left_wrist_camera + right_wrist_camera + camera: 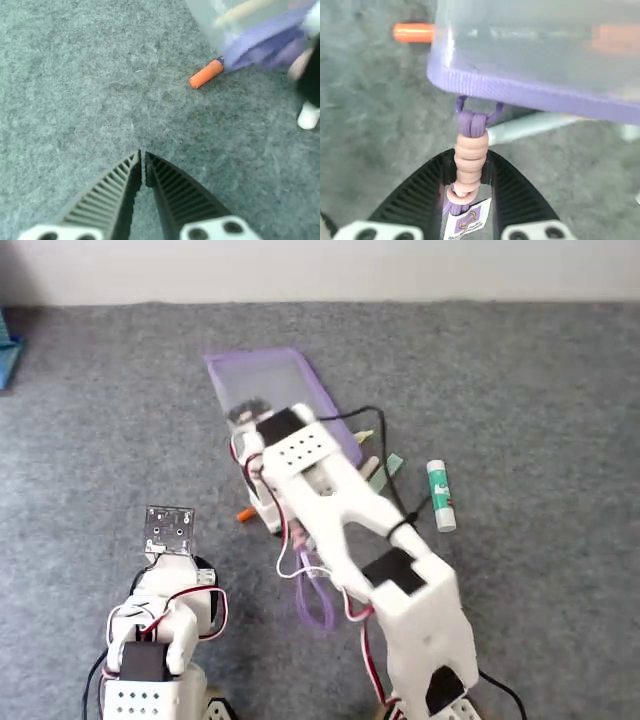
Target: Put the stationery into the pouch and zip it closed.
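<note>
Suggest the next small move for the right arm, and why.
Probably draw the beaded pull cord a little along the pouch edge to open it. The right gripper is shut on that cord, while the glue stick lies on the carpet apart from the pouch, so loading isn't finished. Whether the pouch is already open, I cannot tell.

Soft, even light fills the room. The grey table cover (520,390) shows no hard shadows, just a faint dimness under the right arm (340,500). The pouch (265,380) carries a pale sheen on its clear face just ahead of the right gripper (469,157). The pull cord (471,145) pinched there looks crisp, while the cover behind it goes hazy. Beyond the left gripper (142,153), the pouch's corner is smeared and the orange cap (205,74) is clearer.
</note>
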Controlling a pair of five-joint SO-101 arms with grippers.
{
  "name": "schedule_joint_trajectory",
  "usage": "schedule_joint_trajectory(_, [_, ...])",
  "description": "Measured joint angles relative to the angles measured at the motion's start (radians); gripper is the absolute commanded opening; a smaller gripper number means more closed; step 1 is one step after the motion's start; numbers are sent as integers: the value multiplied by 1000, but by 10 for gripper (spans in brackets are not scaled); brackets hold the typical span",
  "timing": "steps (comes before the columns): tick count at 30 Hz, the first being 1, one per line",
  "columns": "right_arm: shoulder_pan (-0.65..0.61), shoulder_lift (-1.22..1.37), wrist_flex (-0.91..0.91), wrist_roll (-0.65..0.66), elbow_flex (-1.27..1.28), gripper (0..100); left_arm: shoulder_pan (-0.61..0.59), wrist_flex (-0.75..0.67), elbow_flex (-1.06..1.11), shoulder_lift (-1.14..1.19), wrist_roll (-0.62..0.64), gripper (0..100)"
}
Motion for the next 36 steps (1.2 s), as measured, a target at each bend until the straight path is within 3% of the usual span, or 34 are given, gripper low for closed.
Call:
schedule_joint_trajectory(22, [-9,-456,71,0,-6,8,0,0,0,0,0,14])
schedule_joint_trajectory(32, [-64,-537,72,0,-6,8,31,0,0,0,-2,17])
schedule_joint_trajectory(36, [-64,-537,72,0,-6,8,63,0,-5,0,-72,96])
